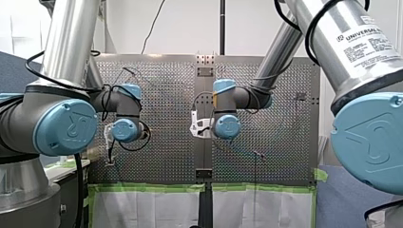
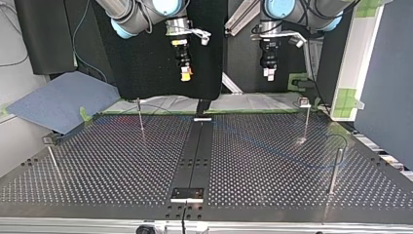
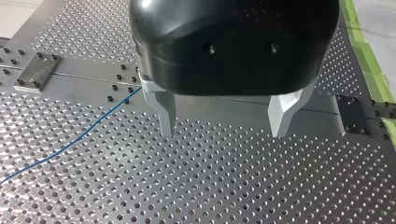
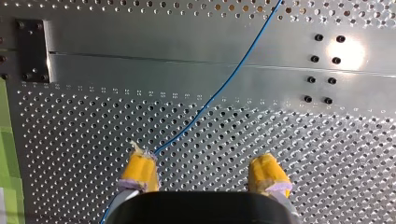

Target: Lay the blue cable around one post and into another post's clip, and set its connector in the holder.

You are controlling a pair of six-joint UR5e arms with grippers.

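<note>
The thin blue cable (image 4: pixel 225 86) is only partly seen. In the right wrist view it is laid slantwise across the perforated metal table (image 4: pixel 327 154), passes just beside one yellow pad and runs out of view to the left of the black gripper body. Neither end is shown, and the connector and holder cannot be made out. The right gripper (image 4: pixel 203 172) is held spread apart. The left gripper (image 3: pixel 223 133), black with metal fingers, is likewise spread, with the cable off to its side. In the top view, slim upright metal posts (image 2: pixel 305 124) are seen, and the cable there is barely traceable.
</note>
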